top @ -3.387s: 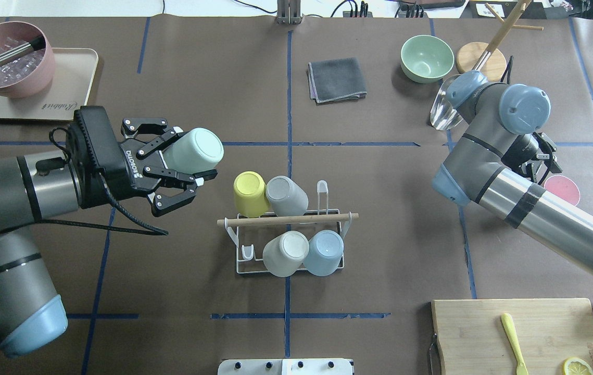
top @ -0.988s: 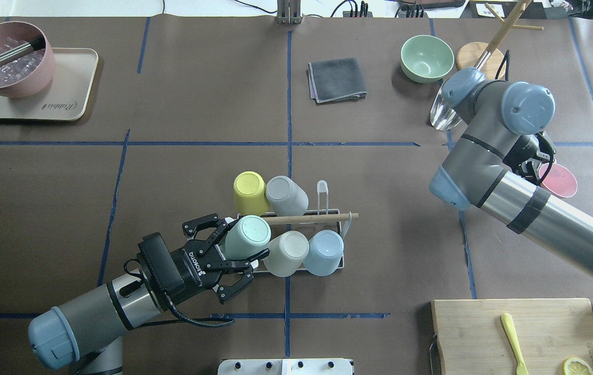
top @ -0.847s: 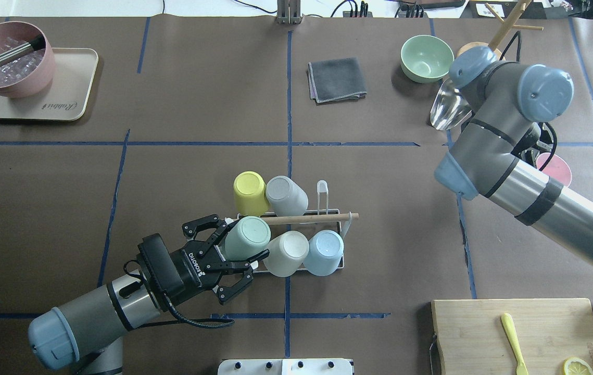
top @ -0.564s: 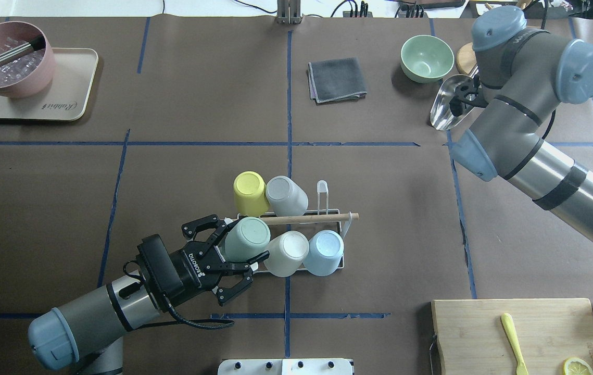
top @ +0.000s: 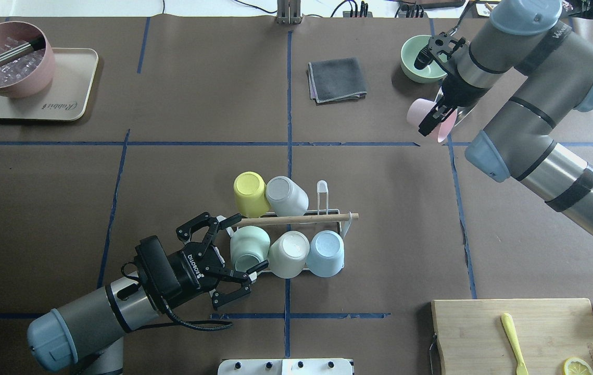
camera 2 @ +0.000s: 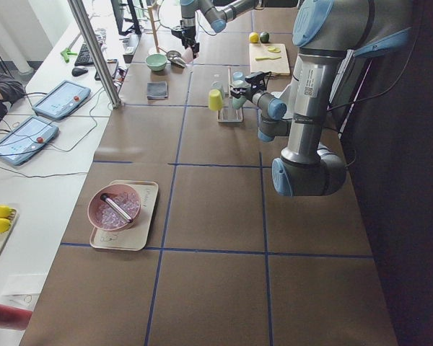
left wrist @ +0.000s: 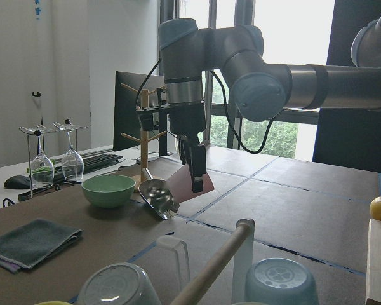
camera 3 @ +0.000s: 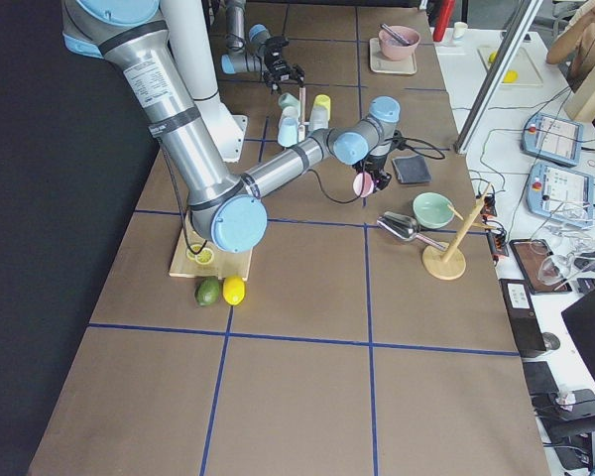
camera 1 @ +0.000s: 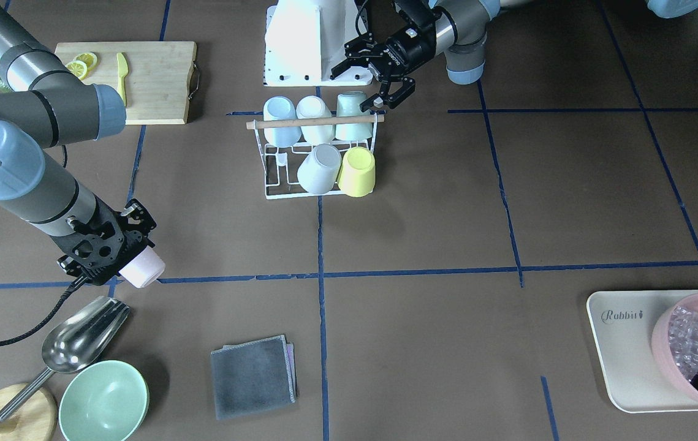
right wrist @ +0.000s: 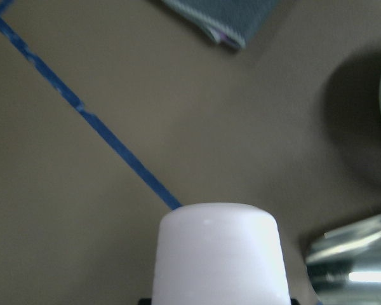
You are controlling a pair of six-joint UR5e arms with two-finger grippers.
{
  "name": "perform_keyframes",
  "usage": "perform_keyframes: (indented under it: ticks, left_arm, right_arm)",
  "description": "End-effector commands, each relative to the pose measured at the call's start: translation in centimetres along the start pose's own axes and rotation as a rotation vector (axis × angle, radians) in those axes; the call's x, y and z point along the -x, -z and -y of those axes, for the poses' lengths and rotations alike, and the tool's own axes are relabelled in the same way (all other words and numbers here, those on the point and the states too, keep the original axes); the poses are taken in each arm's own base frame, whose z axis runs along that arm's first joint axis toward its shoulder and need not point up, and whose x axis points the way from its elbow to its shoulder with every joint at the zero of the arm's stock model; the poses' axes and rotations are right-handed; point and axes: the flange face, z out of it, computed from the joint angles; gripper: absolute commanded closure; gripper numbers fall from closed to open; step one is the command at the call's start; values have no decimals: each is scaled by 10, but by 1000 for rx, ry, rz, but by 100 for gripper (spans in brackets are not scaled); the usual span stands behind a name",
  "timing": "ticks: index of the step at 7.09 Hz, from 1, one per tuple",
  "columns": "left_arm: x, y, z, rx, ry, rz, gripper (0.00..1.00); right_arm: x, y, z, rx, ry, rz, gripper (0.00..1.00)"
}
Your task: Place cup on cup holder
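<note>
We count six smooth, tapered cups. Five sit upside down on the white wire cup holder [top: 317,217] with its round wooden rod, mid-table. The sixth, a pink cup [camera 1: 143,268], hangs at the far right, well apart from the holder, near a shiny metal scoop [camera 1: 79,334]. The right gripper [top: 430,121] is clamped on the pink cup. The left gripper [top: 249,242] is spread wide around the mint cup [top: 244,252], at the left end of the holder's near row.

Right wrist view — pink cup [right wrist: 218,254] cropped below.
</note>
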Motion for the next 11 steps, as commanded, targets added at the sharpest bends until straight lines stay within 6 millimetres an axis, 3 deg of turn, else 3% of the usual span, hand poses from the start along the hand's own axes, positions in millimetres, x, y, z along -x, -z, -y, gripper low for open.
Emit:
perform_keyframes:
  ticks: [1,2,3,4,6,7,8,10,11]
  left_arm:
    - [6,1,11,-23,1,7,0]
    - [19,10,38,-74,3,18,0]
    - [43,36,86,-137,-55,46,0]
    - [55,53,110,-162,-90,65,0]
    - [90,50,121,-114,-154,156,0]
    - [110,47,136,-76,-196,211,0]
    - [113,55,139,21,-228,243,0]
    - [131,52,141,143,-220,315,0]
    - [147,49,145,228,-253,375,0]
  right_arm:
    - [32,28,20,-293,51,85,80]
    - [61,34,26,-417,79,146,80]
    - [88,36,24,-553,124,189,80]
    - [121,29,21,-651,168,240,79]
    - [192,2,-2,-836,183,369,79]
    - [201,-7,-16,-843,199,401,79]
    - [210,-9,-22,-866,219,430,79]
    - [195,-42,-41,-950,250,458,79]
    - [197,-44,-43,-967,257,465,79]
